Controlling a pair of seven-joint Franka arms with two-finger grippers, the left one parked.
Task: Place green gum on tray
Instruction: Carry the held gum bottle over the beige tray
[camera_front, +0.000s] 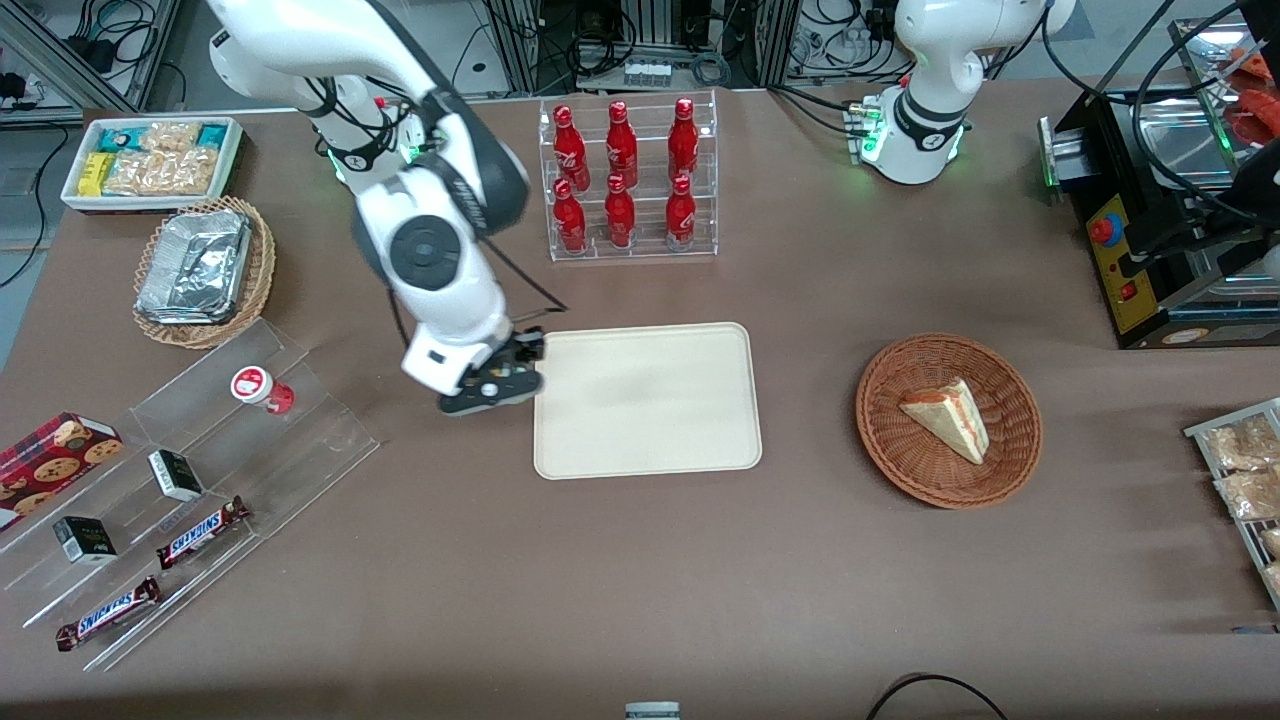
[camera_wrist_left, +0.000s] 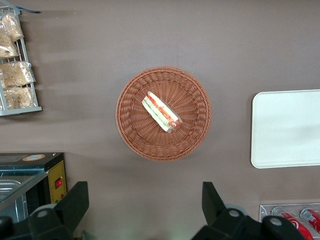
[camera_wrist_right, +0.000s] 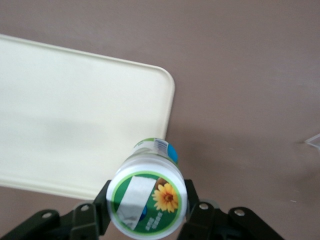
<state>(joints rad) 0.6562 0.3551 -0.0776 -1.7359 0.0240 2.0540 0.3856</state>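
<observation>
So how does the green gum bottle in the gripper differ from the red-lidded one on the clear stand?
The green gum has a green-and-white lid with a sunflower; the red-lidded bottle has a red-and-white lid. The green gum is held in the gripper over the edge of the tray; the red-lidded bottle rests on the clear stand, toward the working arm's end. Both are small round-lidded bottles.

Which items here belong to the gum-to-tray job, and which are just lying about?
Job: green gum, held in the gripper at the tray's edge nearest the working arm; tray.

Lying about: red-lidded bottle, cola bottles, sandwich basket, Snickers bars, foil trays, snack bin.
</observation>
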